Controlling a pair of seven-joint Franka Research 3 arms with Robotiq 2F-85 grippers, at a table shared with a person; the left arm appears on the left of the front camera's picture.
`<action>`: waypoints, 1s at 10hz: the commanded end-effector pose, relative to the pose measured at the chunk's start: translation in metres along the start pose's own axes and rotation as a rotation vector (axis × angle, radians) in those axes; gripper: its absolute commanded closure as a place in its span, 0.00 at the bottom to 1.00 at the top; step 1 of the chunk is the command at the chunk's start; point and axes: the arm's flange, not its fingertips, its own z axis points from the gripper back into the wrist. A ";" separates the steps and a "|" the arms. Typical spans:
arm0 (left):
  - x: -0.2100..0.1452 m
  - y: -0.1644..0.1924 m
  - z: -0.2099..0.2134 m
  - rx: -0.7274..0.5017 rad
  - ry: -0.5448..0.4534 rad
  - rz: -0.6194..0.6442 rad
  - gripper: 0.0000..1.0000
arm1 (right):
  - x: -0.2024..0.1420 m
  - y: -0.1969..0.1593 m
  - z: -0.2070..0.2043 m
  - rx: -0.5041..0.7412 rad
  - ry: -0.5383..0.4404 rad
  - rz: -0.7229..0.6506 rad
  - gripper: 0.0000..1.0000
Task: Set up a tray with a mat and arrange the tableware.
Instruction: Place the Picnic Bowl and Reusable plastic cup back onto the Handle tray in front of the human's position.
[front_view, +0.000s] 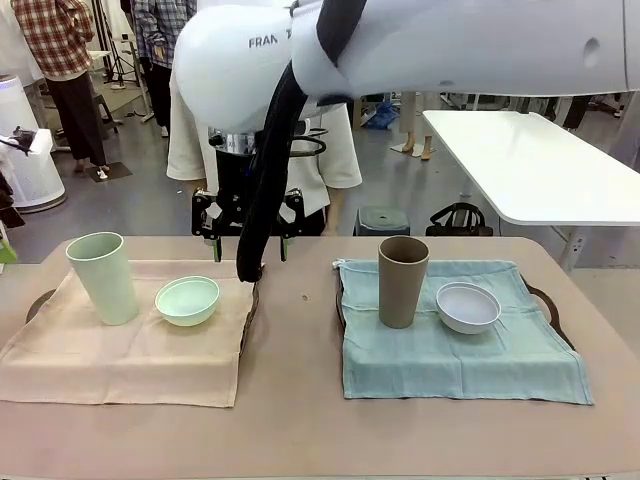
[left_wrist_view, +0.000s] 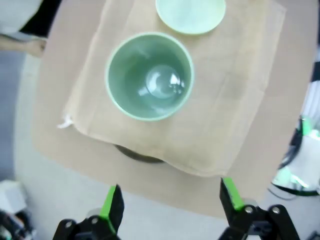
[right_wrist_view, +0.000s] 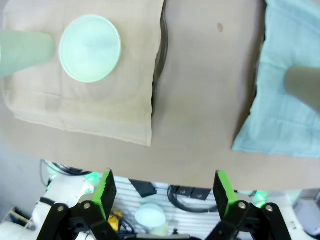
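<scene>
Because the mint cup (left_wrist_view: 149, 76) looks light, stiff and smooth, it is probably best gripped across its walls, while both claws (left_wrist_view: 170, 202) (right_wrist_view: 162, 192) stand wide and empty.

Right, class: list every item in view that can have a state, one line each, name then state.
Mint cup: upright, empty, on the beige mat.
Mint bowl: upright, empty, on the beige mat.
Brown cup: upright, on the blue mat.
White bowl: upright, empty, on the blue mat.
Left tool: open, empty.
Right tool: open, empty.
</scene>
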 end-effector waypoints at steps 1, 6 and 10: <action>0.019 -0.002 0.027 -0.176 0.018 0.106 0.00 | -0.018 -0.011 0.012 -0.007 -0.001 -0.042 0.00; 0.030 0.016 0.039 -0.157 0.023 0.403 0.00 | -0.020 -0.016 0.021 -0.032 -0.028 -0.084 0.00; 0.026 0.012 0.049 -0.274 -0.026 0.325 0.00 | -0.019 -0.011 0.031 -0.014 -0.023 -0.057 0.00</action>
